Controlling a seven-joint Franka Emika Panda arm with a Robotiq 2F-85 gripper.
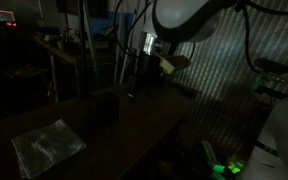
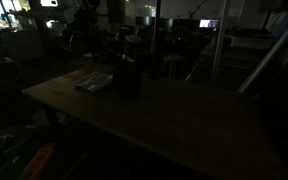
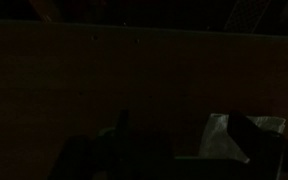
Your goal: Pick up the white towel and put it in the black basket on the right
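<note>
The scene is very dark. The white towel lies flat on the dark table, near its front corner; it also shows in an exterior view. The black basket stands on the table beyond the towel and shows in both exterior views. My gripper hangs above the table's far side, past the basket and well apart from the towel. In the wrist view the two fingers stand wide apart with nothing between them. The towel shows at lower right, partly behind the right finger.
The wooden table ends in an edge close to the towel. A corrugated wall stands behind the arm. Chairs and equipment crowd the dim background. A green light glows on the floor.
</note>
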